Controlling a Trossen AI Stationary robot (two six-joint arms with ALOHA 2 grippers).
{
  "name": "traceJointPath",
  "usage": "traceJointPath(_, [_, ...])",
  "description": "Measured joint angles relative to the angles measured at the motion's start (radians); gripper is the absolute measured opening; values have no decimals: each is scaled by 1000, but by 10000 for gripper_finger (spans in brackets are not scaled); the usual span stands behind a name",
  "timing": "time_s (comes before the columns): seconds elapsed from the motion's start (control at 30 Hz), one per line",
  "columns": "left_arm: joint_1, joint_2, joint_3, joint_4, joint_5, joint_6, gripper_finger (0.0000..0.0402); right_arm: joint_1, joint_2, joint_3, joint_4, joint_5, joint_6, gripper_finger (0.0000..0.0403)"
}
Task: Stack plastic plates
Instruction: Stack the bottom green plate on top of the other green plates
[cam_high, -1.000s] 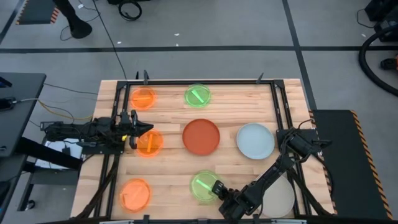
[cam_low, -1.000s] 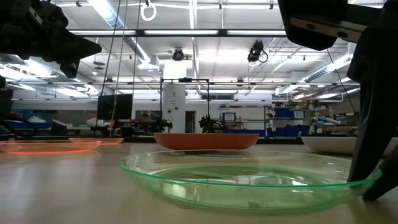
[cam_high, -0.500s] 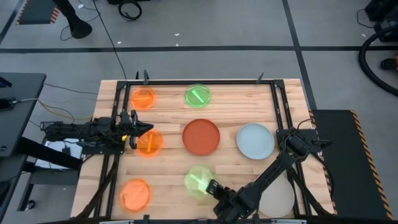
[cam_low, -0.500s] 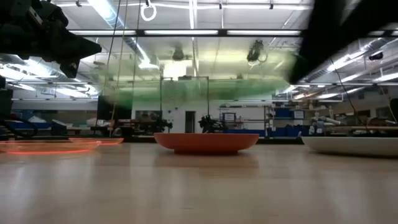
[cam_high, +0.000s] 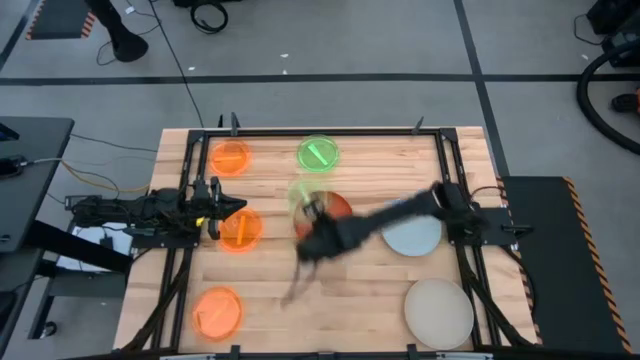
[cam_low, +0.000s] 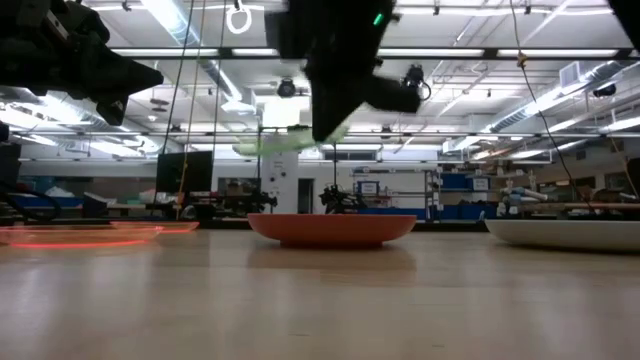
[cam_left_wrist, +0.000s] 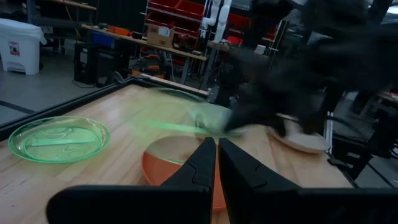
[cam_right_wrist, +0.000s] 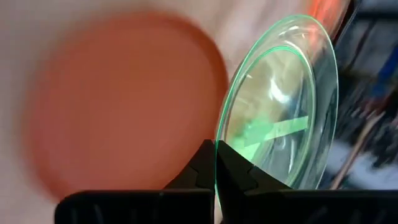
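Observation:
My right gripper (cam_high: 309, 214) hangs over the table's middle, shut on a small translucent green plate (cam_high: 303, 192), which is blurred above the larger red-orange plate (cam_high: 338, 208). My left gripper (cam_high: 218, 210) is shut and waits in the air at the left edge of an orange plate (cam_high: 241, 230), touching nothing. A second green plate (cam_high: 318, 153) and another orange plate (cam_high: 231, 157) lie flat by the far edge. A third orange plate (cam_high: 217, 311) lies near left, and the beige plate (cam_high: 438, 312) near right. The right arm partly hides the pale blue plate (cam_high: 418, 238). My right gripper (cam_right_wrist: 215, 154) pinches the green plate's rim (cam_right_wrist: 219, 134) between its two fingers, one on each face of the plate. The plate (cam_low: 285, 142) is lifted clear of the table and sticks out beyond the fingertips, above the red-orange plate (cam_low: 330, 228).
A black frame (cam_high: 455, 180) runs along the table's left, far and right sides. The right arm (cam_high: 400, 212) reaches across the middle from the right. Bare wood (cam_high: 340, 290) lies between the near plates.
My right gripper has lifted the green plate off the table near the near edge. It has swung the plate fast toward the far side and up, so the plate is now over the red-orange plate in the middle. The left arm has kept still.

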Motion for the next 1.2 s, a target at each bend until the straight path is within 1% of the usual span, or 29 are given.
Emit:
traceJointPath(0.13, [0, 0, 0, 0, 0, 0, 27, -190, -1, -3, 3, -46, -3, 7])
traceJointPath(0.27, [0, 0, 0, 0, 0, 0, 27, -364, -2, -46, 34, -136, 4, 7])
traceJointPath(0.33, [0, 0, 0, 0, 0, 0, 27, -431, -2, -69, 77, -152, 6, 7])
traceJointPath(0.43, [0, 0, 0, 0, 0, 0, 27, -498, -2, -91, 142, -177, 4, 7])
traceJointPath(0.6, [0, 0, 0, 0, 0, 0, 27, -527, -2, -98, 252, -283, -26, 7])
traceJointPath(0.67, [0, 0, 0, 0, 0, 0, 27, -527, -2, -98, 291, -306, -50, 7])
traceJointPath(0.8, [0, 0, 0, 0, 0, 0, 27, -525, -3, -136, 384, -309, -90, 7])
traceJointPath(0.93, [0, 0, 0, 0, 0, 0, 27, -524, -3, -174, 391, -320, -81, 7])
traceJointPath(1.07, [0, 0, 0, 0, 0, 0, 27, -519, -3, -182, 402, -321, -65, 7])
traceJointPath(1.2, [0, 0, 0, 0, 0, 0, 27, -525, -3, -205, 469, -369, -80, 7])
